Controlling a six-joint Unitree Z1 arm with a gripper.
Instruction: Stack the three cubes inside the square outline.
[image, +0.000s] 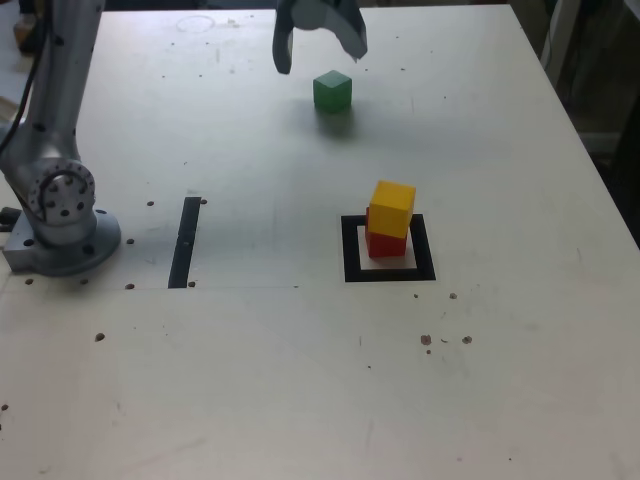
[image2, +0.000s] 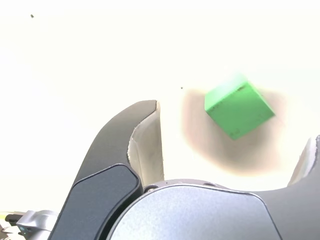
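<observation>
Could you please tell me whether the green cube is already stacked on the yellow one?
No, the green cube sits alone on the table, apart from the yellow cube stacked on the red cube.

You see a table (image: 250, 390) with a pale, matt top, smooth but marked with small dark specks and holes. The green cube (image: 332, 91) has flat, matt painted-looking faces; in the wrist view (image2: 239, 110) its edges look slightly worn. The yellow cube (image: 393, 207) and the red cube (image: 384, 242) share that smooth, dull finish. The square outline (image: 389, 249) and the straight strip (image: 185, 241) look like black tape with a slight sheen. Your arm's base (image: 60, 215) is grey brushed-looking metal. The gripper (image: 320, 55) has dark, smooth plastic-looking shells with paler, matt pads (image2: 147, 145) lining the inner faces.
</observation>
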